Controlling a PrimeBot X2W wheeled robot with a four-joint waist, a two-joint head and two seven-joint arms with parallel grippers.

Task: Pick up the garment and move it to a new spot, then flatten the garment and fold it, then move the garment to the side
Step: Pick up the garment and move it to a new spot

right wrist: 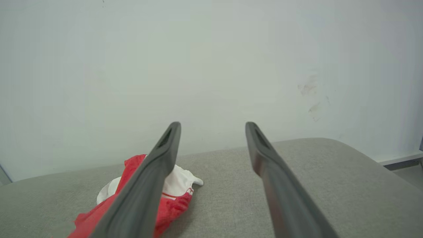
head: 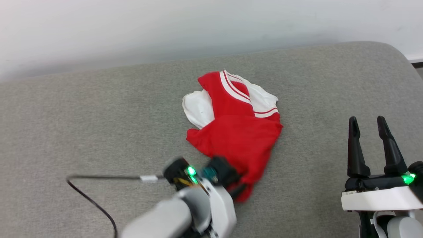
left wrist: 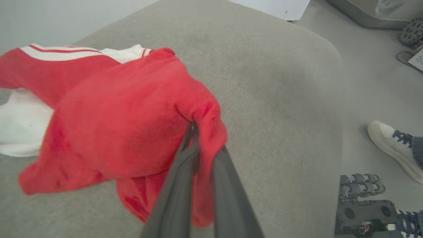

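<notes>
Head view: garment (head: 234,132) lies crumpled mid-way on the grey padded surface (head: 99,115). Left tool (head: 239,191) is blurred, its tips buried in the red hem. Right tool (head: 366,123) is spread, well apart from the cloth.
Left wrist view: fingers (left wrist: 185,172) pressed together, pinching a red fold. Shoe (left wrist: 393,148) cut off at the frame edge.
Right wrist view: one finger (right wrist: 145,191) hides part of the garment.

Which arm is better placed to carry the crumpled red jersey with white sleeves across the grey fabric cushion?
Left. The left gripper is shut on a fold of the red jersey at its near edge. The right gripper stands open off to the side, apart from the cloth.
</notes>
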